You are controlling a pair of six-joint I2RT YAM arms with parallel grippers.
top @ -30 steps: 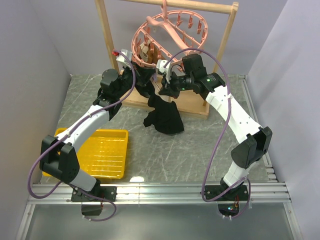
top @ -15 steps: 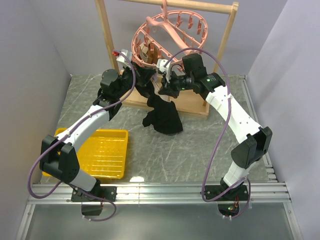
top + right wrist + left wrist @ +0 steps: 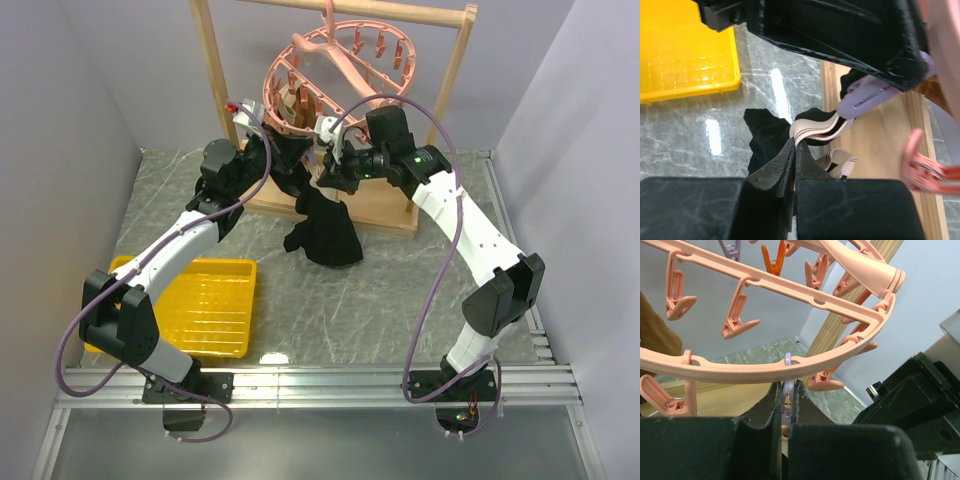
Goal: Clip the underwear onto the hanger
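Cloth (image 3: 290,165) seen from above hides where both arms meet under the hanger (image 3: 340,68). We see the left gripper (image 3: 788,386) squeezed narrow on a lilac peg (image 3: 788,360), mostly covered. Centre, the underwear (image 3: 325,232) hangs before the wooden rack (image 3: 455,70); the right gripper (image 3: 795,145) pinches its striped waistband (image 3: 815,129).

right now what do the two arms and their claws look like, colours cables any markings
The left arm and right arm have white link shells with bulky black joints and black bases. A thin purple cable loops loosely along each. The right arm shows a small green light. The left claw and right claw each have two matte black fingers with grainy, tapering tips.
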